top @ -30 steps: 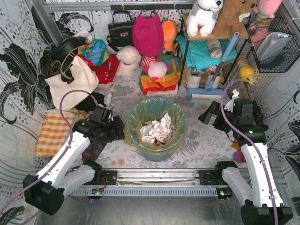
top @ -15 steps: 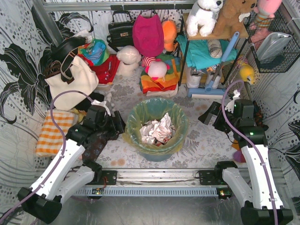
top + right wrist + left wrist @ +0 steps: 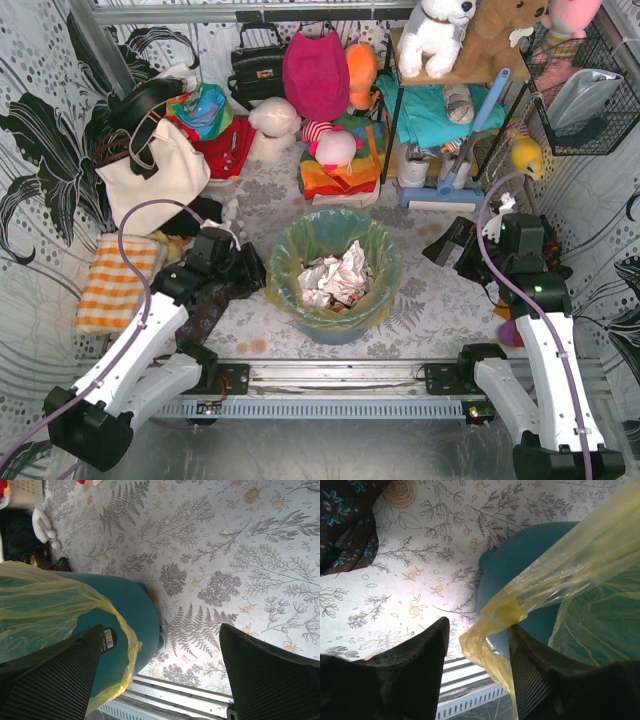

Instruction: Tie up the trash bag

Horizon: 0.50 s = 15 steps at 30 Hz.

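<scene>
trash bag [image 3: 285, 262] lines the teal bin [image 3: 335, 325] mid-desk, between the two arms, mouth folded over the bin rim all round, not gathered, no knot

thin translucent yellow-green film, crinkly, teal shows through it; a loose flap hangs down outside the rim on the left side (left wrist view)

handling, my read: very light, limp, slippery, tears easily if yanked; it won't hold shape, so pinch bunched rim film, not a single layer; best hold is the overhanging flap on each side of the rim, left and right, then pull up and inward to free the bag mouth for tying

crumpled paper [image 3: 335, 275] sits inside, light, shouldn't fight a lift

left gripper [image 3: 477, 665] is right at the left rim, fingers partly apart with the hanging flap between them, close to one finger; gap visible, not clamped on it yet

right gripper [image 3: 160, 675] is spread wide, holding nothing, just right of the bin; bag overhang is beside one finger, not between them

desk [image 3: 440, 290] has a floral cover; white tote bag [image 3: 150, 175] and orange checked cloth [image 3: 110, 280] are far-left, well apart from the bin

risk: bin tips or slides if only one side pulls
</scene>
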Available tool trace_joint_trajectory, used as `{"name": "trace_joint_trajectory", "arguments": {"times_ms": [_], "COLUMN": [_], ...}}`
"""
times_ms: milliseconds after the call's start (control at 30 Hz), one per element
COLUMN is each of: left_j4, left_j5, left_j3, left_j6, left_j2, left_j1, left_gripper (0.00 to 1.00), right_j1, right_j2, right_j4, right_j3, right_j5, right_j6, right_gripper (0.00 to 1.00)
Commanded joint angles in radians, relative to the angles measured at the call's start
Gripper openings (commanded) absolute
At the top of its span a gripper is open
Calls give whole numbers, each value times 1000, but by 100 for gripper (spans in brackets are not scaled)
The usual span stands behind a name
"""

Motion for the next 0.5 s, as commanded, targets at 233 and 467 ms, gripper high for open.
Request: {"name": "trace_joint_trajectory", "arguments": {"times_ms": [233,467], "left_j4": [41,42], "left_j5": [6,13], "left_j3": [-9,-10], "left_j6": [-7,-11], "left_j2": [32,45], "left_j1": [-10,-17], "left_gripper": [53,52], "right_j1": [-1,-1], "right_j2": [-56,-106], "right_j4": [24,55], "right_j3": [-30,-74], "right_j5": [-75,-110], "right_j6": [83,131], "right_gripper": [99,99]}}
